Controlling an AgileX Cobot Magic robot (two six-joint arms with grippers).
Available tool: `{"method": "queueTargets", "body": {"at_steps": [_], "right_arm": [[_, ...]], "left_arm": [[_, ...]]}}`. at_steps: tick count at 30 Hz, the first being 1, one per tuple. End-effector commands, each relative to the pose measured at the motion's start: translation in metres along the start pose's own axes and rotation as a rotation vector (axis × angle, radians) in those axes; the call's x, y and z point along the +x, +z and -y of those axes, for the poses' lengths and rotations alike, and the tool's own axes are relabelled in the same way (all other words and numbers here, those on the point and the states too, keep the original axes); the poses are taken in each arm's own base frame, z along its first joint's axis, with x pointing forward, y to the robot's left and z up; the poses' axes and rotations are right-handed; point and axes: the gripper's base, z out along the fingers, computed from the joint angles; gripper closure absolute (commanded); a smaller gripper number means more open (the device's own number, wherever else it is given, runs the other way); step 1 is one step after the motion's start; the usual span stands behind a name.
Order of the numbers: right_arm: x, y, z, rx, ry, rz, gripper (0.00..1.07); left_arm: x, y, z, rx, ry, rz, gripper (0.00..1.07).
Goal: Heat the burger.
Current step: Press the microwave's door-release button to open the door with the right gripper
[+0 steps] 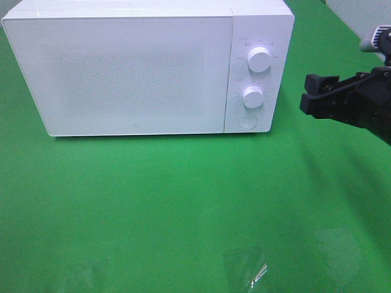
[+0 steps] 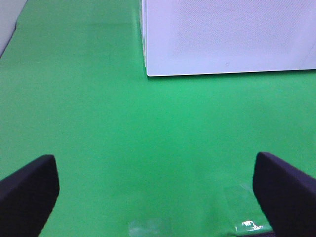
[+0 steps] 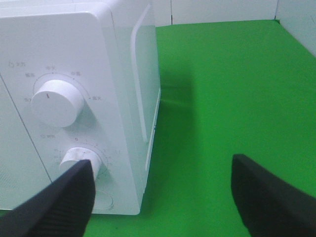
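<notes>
The burger is out of view in every frame. A white microwave stands at the back of the green table with its door shut; its front also shows in the left wrist view. Its control panel has an upper knob, a lower knob and a round button. My right gripper hovers just right of that panel, open and empty; in its wrist view the lower knob lies close to one finger. My left gripper is open and empty above bare cloth in front of the microwave.
The green cloth covers the table. A small shiny scrap and faint clear patches lie near the front edge. A pale wall borders the back right corner.
</notes>
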Motion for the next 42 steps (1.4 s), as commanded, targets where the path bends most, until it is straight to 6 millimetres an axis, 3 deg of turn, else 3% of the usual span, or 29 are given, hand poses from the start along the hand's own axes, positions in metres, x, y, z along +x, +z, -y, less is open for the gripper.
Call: {"method": "queueTargets", "body": {"at_steps": [1,4,6,13,25,26,27,28,29,30,31,32,35,36,37,38,39,40,41,42], "right_arm": [[0.005,0.001,-0.018,0.008,-0.033,0.057,0.33],[0.008,0.001,-0.023,0.006,-0.033,0.061,0.33],[0.019,-0.001,-0.039,0.016,-0.029,0.052,0.33],[0.034,-0.007,-0.066,-0.029,-0.044,0.050,0.30],[0.043,-0.008,-0.074,-0.064,0.137,0.019,0.30],[0.043,-0.008,-0.074,-0.066,0.247,0.015,0.30],[0.043,-0.008,-0.074,-0.066,0.247,0.015,0.30],[0.043,-0.008,-0.074,-0.066,0.401,0.010,0.30],[0.043,-0.008,-0.074,-0.066,0.401,0.010,0.30],[0.043,-0.008,-0.074,-0.067,0.564,0.002,0.31],[0.043,-0.008,-0.074,-0.067,0.564,0.002,0.31],[0.043,-0.008,-0.074,-0.070,0.731,-0.006,0.33],[0.043,-0.008,-0.075,-0.079,0.859,-0.017,0.37],[0.043,-0.008,-0.076,-0.089,0.982,-0.026,0.42],[0.043,-0.008,-0.076,-0.089,0.982,-0.026,0.42],[0.043,-0.008,-0.076,-0.090,1.095,-0.035,0.51],[0.043,-0.008,-0.076,-0.090,1.095,-0.035,0.51],[0.043,-0.008,-0.076,-0.089,1.186,-0.039,0.62],[0.043,-0.008,-0.076,-0.089,1.186,-0.039,0.62],[0.043,-0.008,-0.076,-0.088,1.265,-0.043,0.74]], "left_arm": [[0.000,0.000,0.000,-0.002,-0.005,0.013,0.07],[0.000,0.000,0.000,-0.002,-0.005,0.013,0.07],[0.000,0.000,0.000,-0.002,-0.005,0.013,0.07],[0.000,0.000,0.000,-0.002,-0.005,0.013,0.07],[0.000,0.000,0.000,-0.002,-0.005,0.013,0.07],[0.000,0.000,0.000,-0.002,-0.005,0.013,0.07],[0.000,0.000,0.000,-0.002,-0.005,0.013,0.07],[0.000,0.000,0.000,-0.002,-0.005,0.013,0.07],[0.000,0.000,0.000,-0.002,-0.005,0.013,0.07],[0.000,0.000,0.000,-0.002,-0.005,0.013,0.07],[0.000,0.000,0.000,-0.002,-0.005,0.013,0.07],[0.000,0.000,0.000,-0.002,-0.005,0.013,0.07],[0.000,0.000,0.000,-0.002,-0.005,0.013,0.07],[0.000,0.000,0.000,-0.002,-0.005,0.013,0.07],[0.000,0.000,0.000,-0.002,-0.005,0.013,0.07],[0.000,0.000,0.000,-0.002,-0.005,0.013,0.07],[0.000,0.000,0.000,-0.002,-0.005,0.013,0.07],[0.000,0.000,0.000,-0.002,-0.005,0.013,0.07],[0.000,0.000,0.000,-0.002,-0.005,0.013,0.07],[0.000,0.000,0.000,-0.002,-0.005,0.013,0.07]]}}
